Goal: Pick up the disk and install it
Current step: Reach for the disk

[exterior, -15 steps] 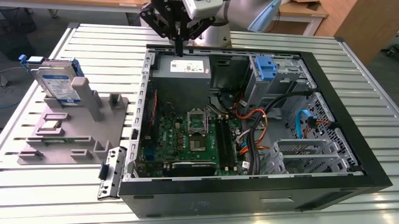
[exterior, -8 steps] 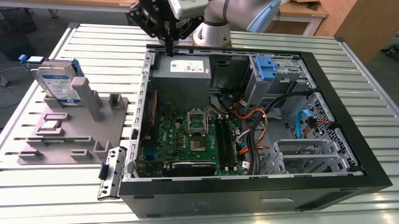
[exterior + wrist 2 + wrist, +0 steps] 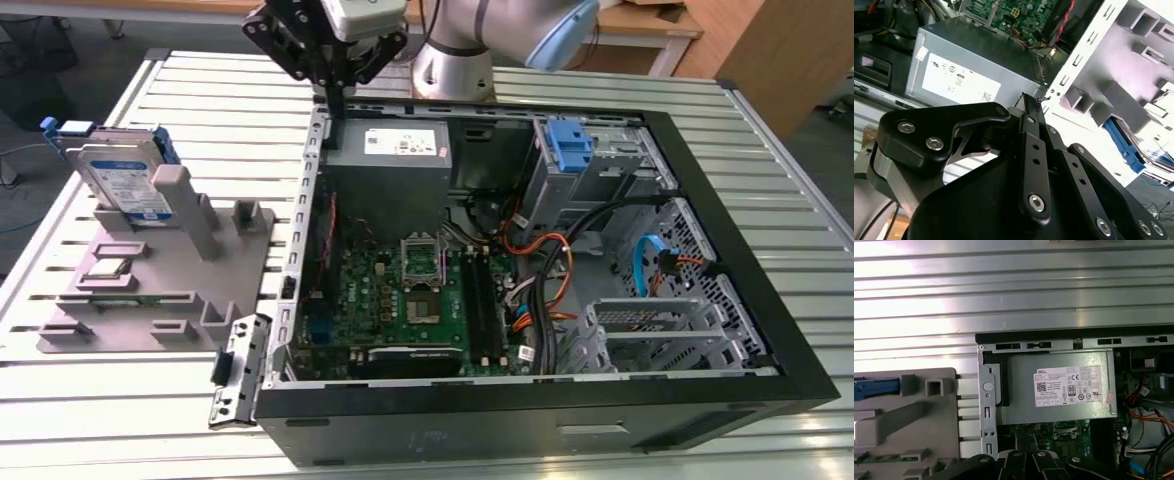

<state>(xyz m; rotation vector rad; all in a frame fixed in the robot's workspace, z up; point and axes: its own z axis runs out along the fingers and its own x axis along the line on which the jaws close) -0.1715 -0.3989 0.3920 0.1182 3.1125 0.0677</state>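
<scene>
The end effector [image 3: 330, 100] is seen clenched on nothing over the computer case [image 3: 767, 340] wall, beside the power supply [image 3: 394, 145]. The disk [image 3: 118, 170] is held upright in the grey fixture [image 3: 174, 300], well apart from the end effector, toward the exterior view's left.

Bench and room around the work area.
Slatted light-metal table [image 3: 147, 430], ribs running from the exterior view's left to its right, pale and glossy; in the first wrist view the same table [image 3: 1004, 285] banded with broad streaks of white glare along the slats. Behind the far edge in the exterior view, a light wooden desk [image 3: 647, 25] and, toward the exterior view's right, a tall brown wooden panel [image 3: 787, 50]. Dark grey floor [image 3: 54, 60] beyond the far corner at the exterior view's left, thin cables [image 3: 16, 150] lying loose beside the table's edge. Even lighting, soft shadows.
</scene>
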